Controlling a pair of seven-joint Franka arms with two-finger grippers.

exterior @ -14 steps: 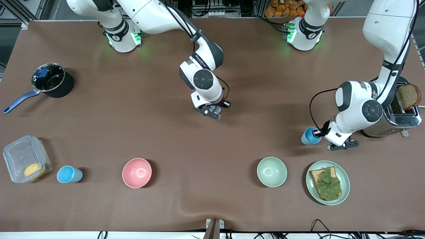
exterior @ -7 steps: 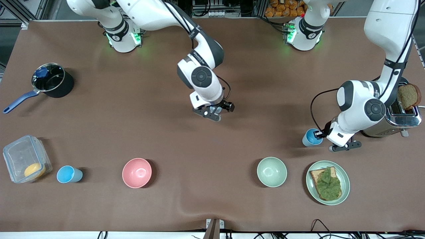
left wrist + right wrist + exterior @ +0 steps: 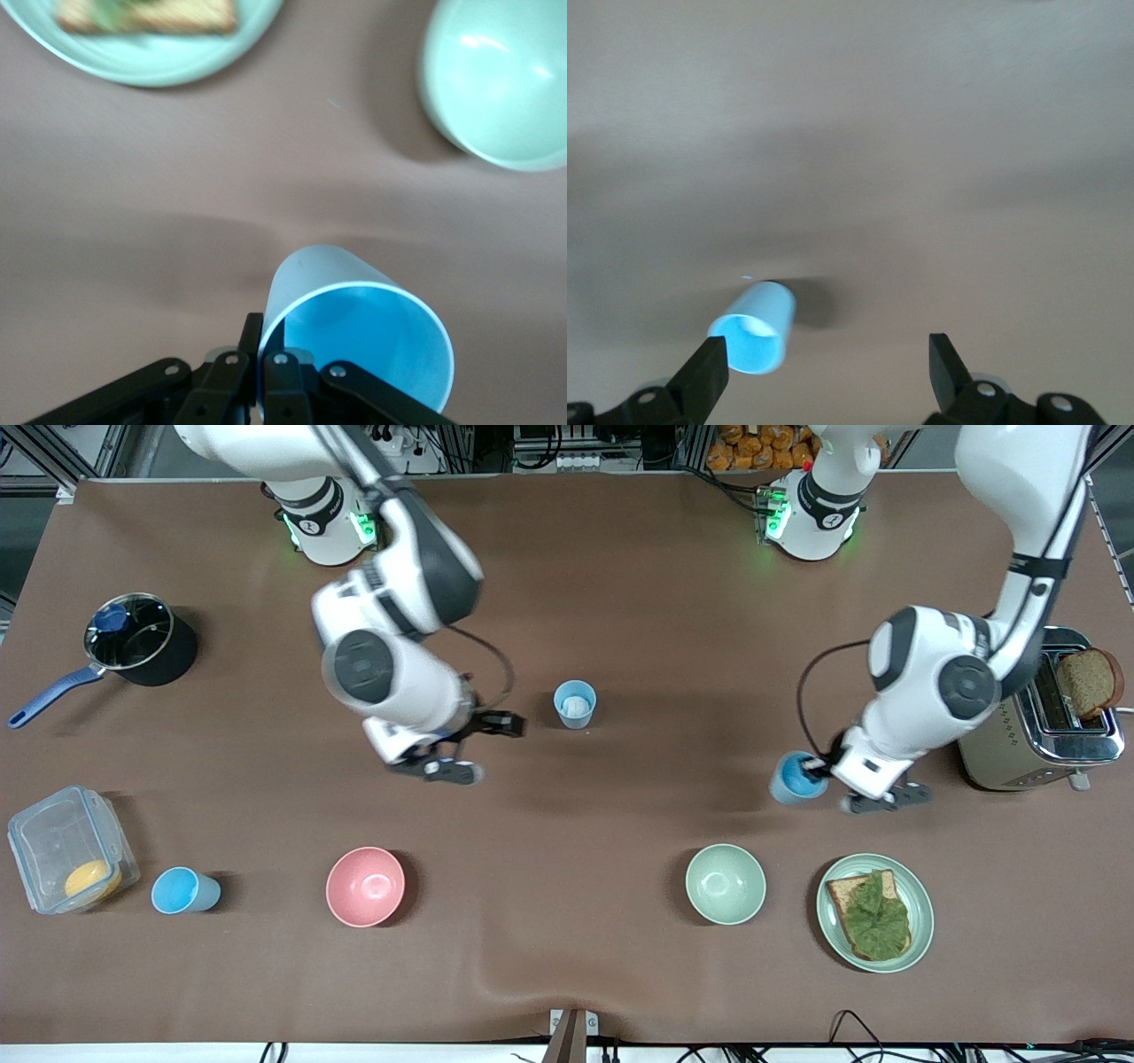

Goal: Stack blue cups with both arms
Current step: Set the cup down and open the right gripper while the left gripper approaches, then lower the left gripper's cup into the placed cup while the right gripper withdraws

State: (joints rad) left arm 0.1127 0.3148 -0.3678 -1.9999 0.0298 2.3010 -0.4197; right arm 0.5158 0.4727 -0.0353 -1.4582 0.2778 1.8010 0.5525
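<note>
One blue cup point(image 3: 575, 704) stands upright alone in the middle of the table. My right gripper point(image 3: 494, 749) hangs open and empty beside it, toward the right arm's end. In the right wrist view a blue cup point(image 3: 753, 332) shows on the table past the spread fingers point(image 3: 706, 375), apart from them. My left gripper point(image 3: 822, 767) is shut on the wall of a second blue cup point(image 3: 791, 778), one finger inside and one outside point(image 3: 252, 329), held tilted over the table by the toaster. A third blue cup point(image 3: 184, 890) stands near the front edge beside a clear container.
A pink bowl point(image 3: 365, 886) and a pale green bowl point(image 3: 725, 883) sit near the front. A plate point(image 3: 921, 921) with toast and lettuce lies beside the green bowl. A toaster point(image 3: 1028, 748) holds bread at the left arm's end. A pot point(image 3: 137, 642) and clear container point(image 3: 66, 849) stand at the right arm's end.
The right gripper opened, left a blue cup standing mid-table and swung toward the right arm's end. The left arm carried its cup a little toward the table's middle.
</note>
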